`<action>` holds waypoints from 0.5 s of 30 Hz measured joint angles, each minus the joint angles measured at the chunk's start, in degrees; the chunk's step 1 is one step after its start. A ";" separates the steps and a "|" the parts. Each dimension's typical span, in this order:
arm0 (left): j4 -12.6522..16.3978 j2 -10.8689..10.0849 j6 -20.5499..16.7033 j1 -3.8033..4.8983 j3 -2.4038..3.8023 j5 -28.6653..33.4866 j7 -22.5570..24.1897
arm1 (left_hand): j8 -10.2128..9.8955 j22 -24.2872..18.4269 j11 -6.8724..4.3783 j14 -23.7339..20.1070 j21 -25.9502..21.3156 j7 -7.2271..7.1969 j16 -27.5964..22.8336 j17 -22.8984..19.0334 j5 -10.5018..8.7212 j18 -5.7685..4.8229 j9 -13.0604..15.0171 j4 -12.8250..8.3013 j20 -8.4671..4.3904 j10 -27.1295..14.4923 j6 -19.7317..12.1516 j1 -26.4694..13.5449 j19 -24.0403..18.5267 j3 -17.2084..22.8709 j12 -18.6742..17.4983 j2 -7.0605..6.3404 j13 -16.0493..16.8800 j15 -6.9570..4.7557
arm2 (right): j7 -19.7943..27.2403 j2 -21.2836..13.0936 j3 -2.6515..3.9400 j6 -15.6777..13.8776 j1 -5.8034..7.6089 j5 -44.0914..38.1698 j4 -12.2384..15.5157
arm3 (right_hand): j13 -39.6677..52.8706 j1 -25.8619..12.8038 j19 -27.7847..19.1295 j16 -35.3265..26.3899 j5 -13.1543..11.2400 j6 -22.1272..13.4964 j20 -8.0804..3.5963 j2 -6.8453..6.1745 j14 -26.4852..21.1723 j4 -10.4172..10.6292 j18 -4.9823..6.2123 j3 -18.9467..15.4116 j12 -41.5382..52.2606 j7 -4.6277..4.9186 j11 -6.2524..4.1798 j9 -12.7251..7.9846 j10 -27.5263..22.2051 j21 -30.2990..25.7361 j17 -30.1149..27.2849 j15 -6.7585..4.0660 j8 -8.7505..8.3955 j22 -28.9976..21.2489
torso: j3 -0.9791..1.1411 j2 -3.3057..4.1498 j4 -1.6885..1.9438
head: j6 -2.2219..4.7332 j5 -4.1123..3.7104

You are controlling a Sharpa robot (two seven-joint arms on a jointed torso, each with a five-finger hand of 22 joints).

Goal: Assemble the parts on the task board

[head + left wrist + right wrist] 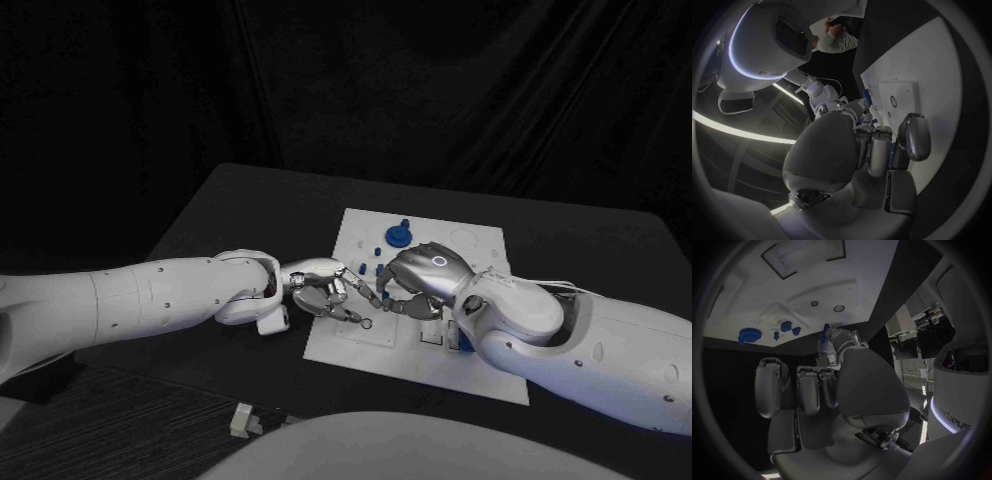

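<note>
The white task board [418,315] lies in the middle of the black table. Several blue parts [397,237] stand at its far end, among them a toothed wheel [748,334] and smaller pegs [786,326]. My left hand [326,291] and my right hand [420,281] meet over the board's near left part. The right hand [839,385] has its outer fingers curled in, and a small blue part [825,332] sits at the tips of its forward fingers. That part [869,95] also lies beside the left hand's [848,150] forward fingers; whether they hold it is unclear.
A raised white block with a round hole [893,101] is on the board near the hands. Another blue piece [464,345] shows at the board's near right, by my right forearm. A small pale block [245,420] lies on the floor off the table's near left corner.
</note>
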 measured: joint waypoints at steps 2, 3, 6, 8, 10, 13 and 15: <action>-0.04 -0.03 0.01 0.00 0.00 0.00 -0.02 | 0.00 0.00 0.00 0.00 0.00 0.00 0.00 0.00 0.00 0.00 0.00 0.00 0.00 0.00 0.00 0.00 0.00 0.00 0.00 0.00 0.00 0.00 | 0.02 0.00 0.00 0.04 0.00 0.00 -0.07 | 0.00 0.09 0.00 0.00 -0.30 -0.03 0.00 0.08 0.00 -0.09 0.00 0.09 0.00 0.03 0.00 0.06 0.00 -0.25 0.00 0.00 0.00 0.00 | 0.00 -0.01 0.00 | 0.00 0.01; -0.07 -0.05 0.01 0.00 0.00 0.00 -0.03 | 0.00 0.00 0.00 0.00 0.00 0.00 0.00 0.00 0.00 0.00 0.00 0.00 0.00 0.00 0.00 0.00 0.00 0.00 0.00 0.00 -0.01 0.00 | 0.03 0.00 0.00 0.07 0.00 0.00 -0.12 | 0.00 0.21 0.00 0.00 -0.54 -0.03 0.00 0.21 0.00 -0.17 0.00 0.17 0.00 0.03 0.00 0.10 0.00 -0.25 0.00 0.00 -0.01 0.00 | 0.00 -0.01 0.00 | 0.00 0.01; -0.14 -0.12 0.01 0.00 0.00 -0.01 -0.05 | 0.23 0.00 0.00 0.00 0.00 -0.16 0.00 0.00 0.00 0.00 -0.01 0.00 0.00 0.00 0.16 -0.22 0.00 0.00 0.00 -0.22 -0.05 0.00 | 0.05 0.00 0.00 0.22 0.00 0.00 -0.29 | 0.00 0.31 0.00 0.00 -0.92 -0.24 0.00 0.31 0.00 -0.17 -0.01 0.17 0.00 0.23 0.00 0.41 0.00 -0.25 0.00 0.00 -0.05 0.00 | 0.00 -0.01 0.00 | 0.00 0.01; -0.14 -0.16 0.01 0.00 0.00 -0.02 -0.07 | 0.23 0.00 0.00 0.00 0.00 -0.21 0.00 0.00 0.00 0.00 -0.01 0.00 0.00 0.00 0.21 -0.22 0.00 0.00 0.00 -0.22 -0.06 0.00 | 0.07 0.00 0.00 0.33 0.00 0.00 -0.45 | 0.00 0.32 0.00 0.00 -1.43 -0.25 0.00 0.31 0.00 -0.17 0.00 0.17 0.00 0.23 0.00 0.47 0.00 -0.57 -0.01 0.00 -0.06 0.00 | 0.00 -0.01 0.00 | 0.00 0.02; -0.14 -0.18 0.01 0.00 0.00 -0.02 -0.09 | 0.23 0.00 0.00 0.00 0.00 -0.21 0.00 0.00 0.00 0.00 -0.01 0.00 0.00 0.00 0.21 -0.22 0.00 0.00 0.00 -0.22 -0.06 0.00 | 0.08 0.00 0.00 0.41 0.00 0.01 -0.55 | 0.00 0.32 0.00 0.00 -1.74 -0.30 0.00 0.31 0.00 -0.17 0.00 0.17 0.00 0.29 0.00 0.55 0.00 -0.80 -0.01 0.00 -0.06 0.00 | 0.00 -0.01 0.00 | 0.00 0.02; -0.15 -0.23 0.01 0.00 0.00 -0.03 -0.12 | 0.23 0.00 0.00 0.00 0.00 -0.21 0.00 0.00 0.00 0.00 -0.01 0.00 0.00 0.00 0.21 -0.22 0.00 0.00 0.00 -0.22 -0.06 0.00 | 0.17 -0.02 0.00 0.52 0.00 0.01 -0.69 | 0.00 0.32 -0.73 0.00 -2.34 -0.76 0.14 0.31 0.00 -0.33 0.09 0.33 0.00 0.40 0.00 1.01 0.00 -3.70 -0.01 0.00 -0.06 0.00 | 0.00 -0.01 -0.01 | 0.00 -0.05; -0.15 -0.28 0.02 0.00 0.00 -0.03 -0.14 | 0.23 0.00 0.00 0.00 0.00 -0.21 0.00 0.00 0.00 0.00 -0.01 0.00 0.00 0.00 0.21 -0.22 0.00 0.00 0.00 -0.22 -0.06 0.00 | 0.29 -0.07 0.00 0.54 0.00 0.01 -0.74 | 0.00 0.32 -2.40 -0.43 -2.34 -1.30 -0.10 0.31 0.00 -0.77 0.92 0.86 -1.62 0.18 0.00 2.09 0.00 -7.16 -0.01 0.00 -0.06 0.03 | 0.00 -0.01 -0.01 | 0.00 -0.05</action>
